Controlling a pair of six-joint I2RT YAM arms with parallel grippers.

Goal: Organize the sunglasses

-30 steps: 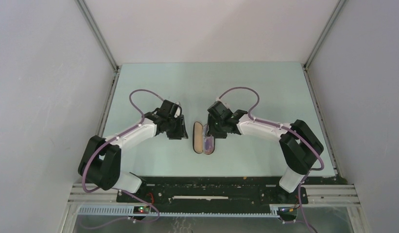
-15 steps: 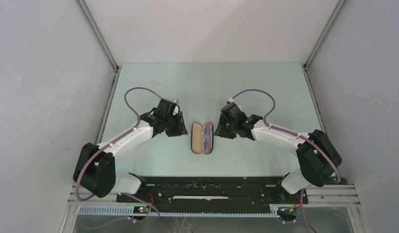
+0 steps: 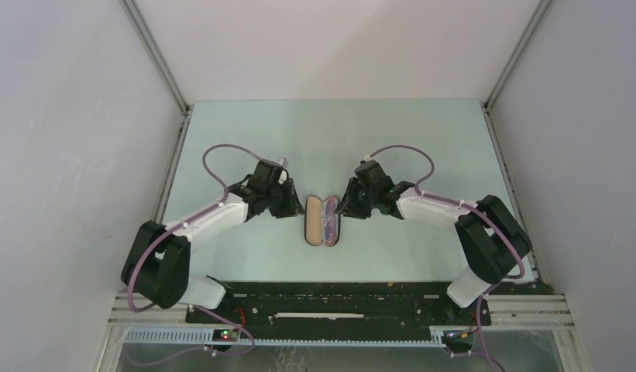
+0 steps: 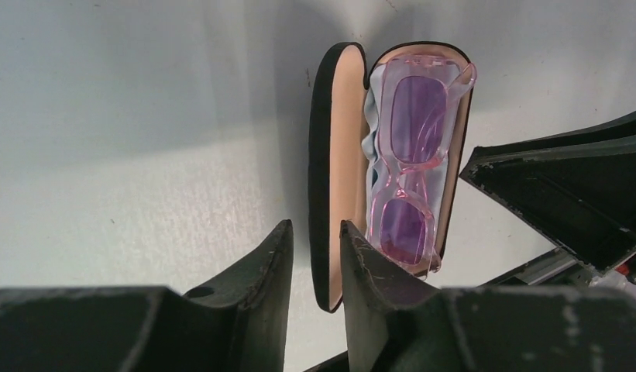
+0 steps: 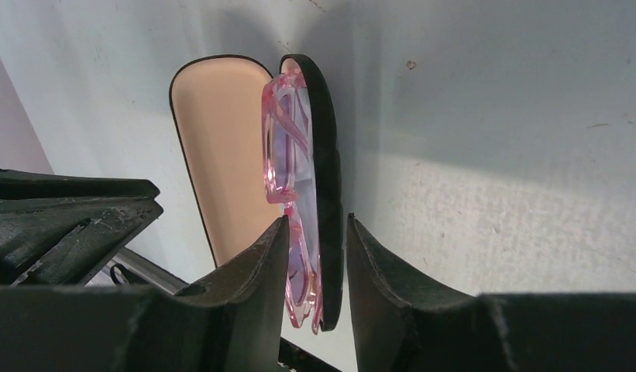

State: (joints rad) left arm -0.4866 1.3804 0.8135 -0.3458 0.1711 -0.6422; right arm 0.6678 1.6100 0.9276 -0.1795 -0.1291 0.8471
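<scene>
Nearest in its own wrist view, the left pincer (image 4: 315,226) stands narrow, its two dark fingers set either side of the black rim of the open case (image 4: 321,155). A sliver of pale bench (image 4: 144,155) shows between the left finger and that rim, so nothing is seen clamped. Just past those fingers the case lies open lengthwise, its left half bare tan lining. Its right half holds the sunglasses (image 4: 411,147), folded, lenses up, on a light blue cloth (image 4: 370,155) that peeps out along their left side. The sunglasses sit just beside the left pincer, to its right, not between its fingers. The right pincer (image 5: 317,220) is likewise narrow. The case's black outer wall and the pink frame's edge lie in line with its gap, and the frame seems to meet the left-hand finger, but whether it pinches them I cannot tell. From above, the two pincers flank the case, one on each long side, well short of the bench's far edge.
</scene>
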